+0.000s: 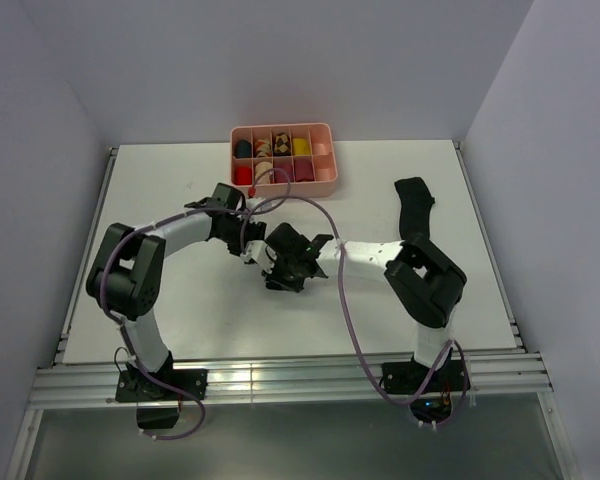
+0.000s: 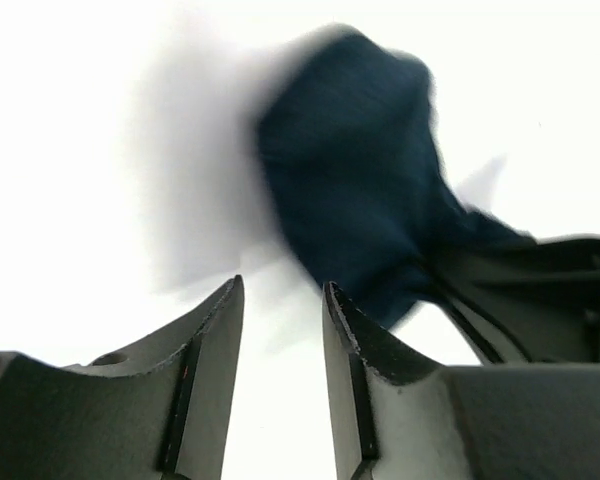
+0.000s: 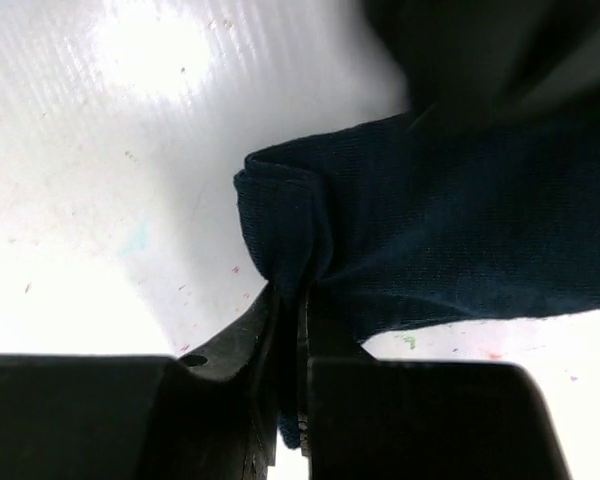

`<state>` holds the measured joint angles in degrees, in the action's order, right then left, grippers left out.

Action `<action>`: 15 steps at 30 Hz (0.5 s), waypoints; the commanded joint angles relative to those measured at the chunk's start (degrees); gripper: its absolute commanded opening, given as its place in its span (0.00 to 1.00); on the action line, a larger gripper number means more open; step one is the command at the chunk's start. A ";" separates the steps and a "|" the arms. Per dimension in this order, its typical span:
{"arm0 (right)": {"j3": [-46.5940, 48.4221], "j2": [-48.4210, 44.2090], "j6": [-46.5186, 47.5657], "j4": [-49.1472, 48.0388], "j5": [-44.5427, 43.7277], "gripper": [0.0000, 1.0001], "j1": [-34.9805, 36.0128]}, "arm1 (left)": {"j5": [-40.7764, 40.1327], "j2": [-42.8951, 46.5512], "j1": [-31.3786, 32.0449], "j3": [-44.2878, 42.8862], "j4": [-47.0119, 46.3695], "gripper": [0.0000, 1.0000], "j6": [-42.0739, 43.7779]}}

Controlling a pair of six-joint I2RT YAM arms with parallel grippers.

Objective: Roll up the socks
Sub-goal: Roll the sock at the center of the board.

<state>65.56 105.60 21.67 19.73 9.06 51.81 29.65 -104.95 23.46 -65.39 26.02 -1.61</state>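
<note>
- The white table (image 1: 180, 310) — flat.
- A pink tray (image 1: 320, 188) sits at its far edge.
- One black sock (image 1: 414, 205) lies on the right side.
- Another dark sock (image 3: 460, 240) lies bunched near the middle.

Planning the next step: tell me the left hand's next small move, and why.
Probably ease the left hand back, away from the dark sock: it stands open and empty just short of the fabric, while the right hand pinches the sock's folded edge.
</note>
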 commanded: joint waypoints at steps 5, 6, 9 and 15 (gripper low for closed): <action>3.52 1.79 -3.30 7.78 11.05 0.00 -4.34 | -14.25 10.44 -3.16 6.05 -14.85 0.42 -9.63; 4.83 2.24 -3.56 8.48 13.50 0.00 -5.74 | -15.40 11.86 -3.51 7.28 -16.25 0.42 -10.34; 8.07 4.61 -4.00 11.82 18.09 0.00 -8.56 | -20.94 17.74 -4.04 11.59 -20.47 0.42 -11.23; 15.89 11.46 -4.62 19.46 28.29 0.00 -13.22 | -20.07 29.35 -2.90 22.38 -29.00 0.43 -2.29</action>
<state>77.12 114.43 17.80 33.19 30.50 40.47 10.74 -80.84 19.62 -47.09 5.04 -8.64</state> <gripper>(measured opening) 0.097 0.426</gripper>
